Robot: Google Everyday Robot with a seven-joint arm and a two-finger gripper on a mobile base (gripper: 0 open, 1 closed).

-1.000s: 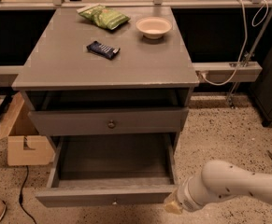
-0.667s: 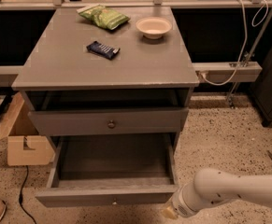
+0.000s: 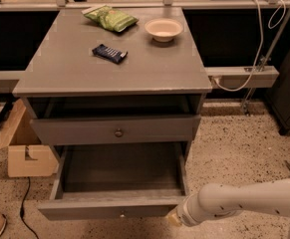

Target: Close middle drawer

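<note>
The middle drawer (image 3: 109,209) is pulled far out of the grey cabinet, its inside bare. Its low front panel has a tiny pale knob (image 3: 122,214). Above it the taller drawer front with a dark knob (image 3: 118,132) stands slightly out. My gripper (image 3: 174,218) is at the end of the white arm (image 3: 244,200), low at the right end of the middle drawer's front panel, touching or very near its corner. The lowest drawer is out of view.
On the cabinet top (image 3: 149,68) lie a green snack bag (image 3: 110,18), a dark blue bar (image 3: 109,53) and a pale bowl (image 3: 164,29). A cardboard box (image 3: 22,151) stands on the floor at the left. A cable and a rail run at the right.
My arm has moved a little to the left, bringing the gripper closer to the right end of the middle drawer's front. The drawer has not visibly moved.
</note>
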